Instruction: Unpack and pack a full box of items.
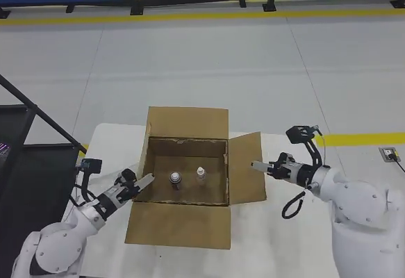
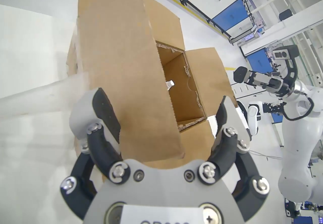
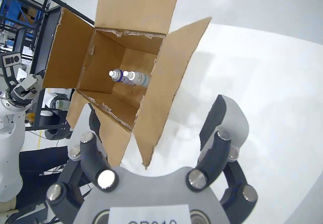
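Note:
An open cardboard box (image 1: 187,149) stands in the middle of the white table (image 1: 112,146). Inside it stand a spray can (image 1: 176,180) (image 3: 116,75) and a white-capped bottle (image 1: 201,173) (image 3: 136,78), side by side; the left wrist view shows that bottle's cap (image 2: 170,83). My left gripper (image 1: 145,181) (image 2: 164,114) is open at the box's left side, with the raised left flap (image 2: 126,71) between its fingers. My right gripper (image 1: 255,166) (image 3: 156,121) is open at the outer edge of the right flap (image 1: 246,167) (image 3: 174,76), which also lies between its fingers.
The front flap (image 1: 180,224) lies flat toward me and the back flap (image 1: 188,121) folds away. A black frame (image 1: 7,160) stands close to the table's left side. A floor socket with a cable (image 1: 388,154) lies off to the right.

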